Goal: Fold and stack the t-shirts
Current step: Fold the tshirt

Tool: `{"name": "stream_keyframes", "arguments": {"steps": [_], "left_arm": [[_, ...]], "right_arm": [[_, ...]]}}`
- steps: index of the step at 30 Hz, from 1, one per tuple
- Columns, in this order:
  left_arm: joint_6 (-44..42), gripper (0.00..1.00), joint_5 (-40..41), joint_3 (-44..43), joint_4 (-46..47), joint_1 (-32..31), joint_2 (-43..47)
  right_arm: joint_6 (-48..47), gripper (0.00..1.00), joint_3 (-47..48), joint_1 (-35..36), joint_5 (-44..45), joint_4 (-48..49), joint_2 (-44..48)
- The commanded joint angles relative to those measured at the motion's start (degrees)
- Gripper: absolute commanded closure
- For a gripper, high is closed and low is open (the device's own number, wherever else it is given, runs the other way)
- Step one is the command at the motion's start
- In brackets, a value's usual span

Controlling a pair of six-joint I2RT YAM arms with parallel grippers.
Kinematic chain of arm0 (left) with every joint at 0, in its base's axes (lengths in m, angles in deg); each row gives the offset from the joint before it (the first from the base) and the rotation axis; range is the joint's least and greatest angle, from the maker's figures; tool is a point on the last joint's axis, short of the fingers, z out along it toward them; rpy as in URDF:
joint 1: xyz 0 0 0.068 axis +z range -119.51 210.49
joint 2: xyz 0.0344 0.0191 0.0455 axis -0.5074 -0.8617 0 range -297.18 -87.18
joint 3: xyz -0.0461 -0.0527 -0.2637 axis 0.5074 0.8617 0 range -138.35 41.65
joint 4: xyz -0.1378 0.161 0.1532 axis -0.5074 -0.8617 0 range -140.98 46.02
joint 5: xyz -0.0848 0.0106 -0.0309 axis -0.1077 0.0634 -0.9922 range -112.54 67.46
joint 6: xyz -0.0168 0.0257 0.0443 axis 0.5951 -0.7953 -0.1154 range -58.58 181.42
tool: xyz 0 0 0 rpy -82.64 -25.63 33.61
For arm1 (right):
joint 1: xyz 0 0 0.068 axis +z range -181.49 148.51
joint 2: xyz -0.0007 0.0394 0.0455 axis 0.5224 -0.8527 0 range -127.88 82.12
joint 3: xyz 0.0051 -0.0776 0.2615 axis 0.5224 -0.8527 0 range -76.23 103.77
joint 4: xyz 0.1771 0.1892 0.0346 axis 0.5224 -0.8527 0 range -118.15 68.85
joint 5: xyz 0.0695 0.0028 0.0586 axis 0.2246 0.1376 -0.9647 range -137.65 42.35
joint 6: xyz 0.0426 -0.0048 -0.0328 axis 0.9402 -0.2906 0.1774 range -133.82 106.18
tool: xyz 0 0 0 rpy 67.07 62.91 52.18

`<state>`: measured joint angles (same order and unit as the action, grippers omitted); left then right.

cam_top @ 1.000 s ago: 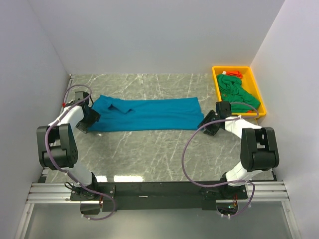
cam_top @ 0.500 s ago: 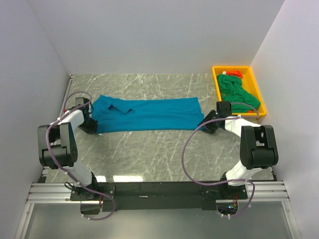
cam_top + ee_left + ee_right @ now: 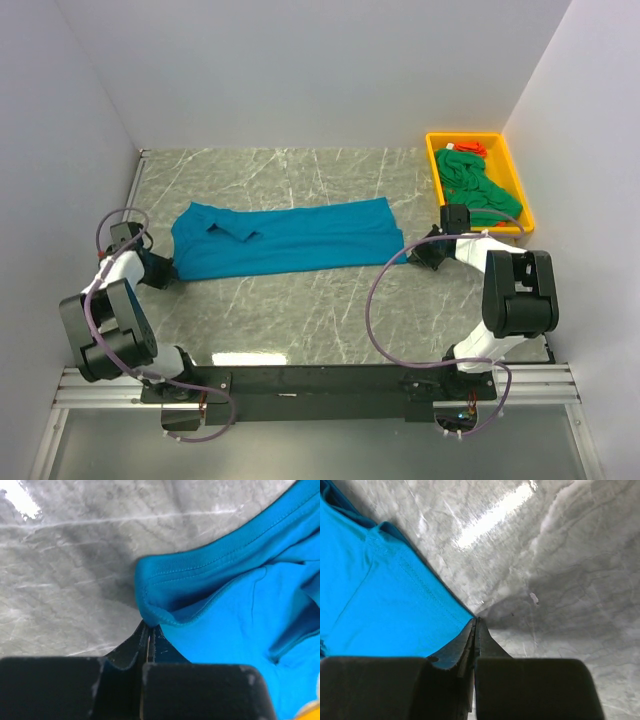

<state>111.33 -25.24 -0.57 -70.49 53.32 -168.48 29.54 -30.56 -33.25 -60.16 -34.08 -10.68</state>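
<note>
Lying along the middle of the bench (image 3: pixel 300 310), the teal-blue t-shirt (image 3: pixel 290 235) forms one long flat band that runs from near the left edge toward the right edge. Its right end sits slightly closer to the far edge than its left end. A creased flap shows on top of the band near the left end.

The left gripper (image 3: pixel 163 268) is low on the bench by the left edge, at the shirt's near-left corner. In the left wrist view its jaws are pressed together, with no gap between them. The stitched hem of the teal-blue t-shirt (image 3: pixel 240 630) curls down into the tips of the left gripper (image 3: pixel 148 630), so it is clamped on that hem. Bare marble (image 3: pixel 65 580) lies to the side of it.

The right gripper (image 3: pixel 412 252) is at the opposite end, touching the near-right corner of the band. In the right wrist view its jaws are likewise closed tight. The pointed corner of the teal-blue t-shirt (image 3: pixel 380 605) ends at the tips of the right gripper (image 3: pixel 475 625), pinched between them, with grey marble (image 3: pixel 560 580) beyond.

A yellow bin (image 3: pixel 465 135) stands in the far right corner of the bench, well apart from the band. Inside it a green t-shirt (image 3: pixel 480 190) is bunched up, with a red-orange piece (image 3: pixel 470 150) at the bin's far end
</note>
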Motion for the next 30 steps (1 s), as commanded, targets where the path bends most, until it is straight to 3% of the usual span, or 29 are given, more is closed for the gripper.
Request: {"name": "stream_keyframes", "arguments": {"steps": [1,4,9,10,11,13,14,18,22,25,28,30], "left_arm": [[-0.87,0.99,-4.5,2.31,1.54,2.21,2.98],[0.27,0.98,-5.39,5.21,1.54,3.36,5.43],[1.68,0.78,-6.44,8.73,0.14,3.36,10.01],[1.77,0.74,-6.09,8.99,-0.3,3.45,11.5],[1.77,0.63,-5.92,9.17,-0.83,3.36,12.38],[1.51,0.52,-4.69,8.99,-2.32,3.36,14.49],[1.16,0.4,-4.25,8.38,-2.94,3.36,15.11],[-0.25,0.33,-2.31,5.48,-5.84,3.27,18.62],[-2.45,0.31,-2.57,1.45,-7.33,2.4,23.01],[-3.77,0.2,-5.73,0.21,-5.41,-0.4,24.95],[-1.58,0.02,-10.21,0.64,0.03,-3.05,25.14],[0.71,0.01,-11.45,1.7,5.11,-5.59,24.09]], "right_arm": [[-2.66,1.0,0.74,-0.7,3.19,-2.8,2.61],[-4.41,1.0,0.21,-0.7,3.2,-3.86,3.84],[-6.7,0.96,-0.84,-0.61,3.11,-6.4,5.43],[-7.4,0.93,-1.11,-0.61,3.37,-6.67,5.87],[-7.75,0.83,-1.46,-0.61,3.98,-6.93,7.09],[-8.81,0.72,-1.64,-0.26,4.95,-8.16,8.41],[-9.16,0.63,-1.46,0.0,5.91,-9.12,9.98],[-10.92,0.53,0.82,1.5,8.72,-11.58,13.68],[-13.29,0.51,4.77,9.3,12.32,-13.18,16.93],[-14.17,0.48,6.27,16.34,11.64,-11.25,18.17],[-14.17,0.47,6.1,22.31,8.13,-5.98,18.53],[-14.7,0.47,6.1,26.52,4.44,-0.56,18.26]]}}
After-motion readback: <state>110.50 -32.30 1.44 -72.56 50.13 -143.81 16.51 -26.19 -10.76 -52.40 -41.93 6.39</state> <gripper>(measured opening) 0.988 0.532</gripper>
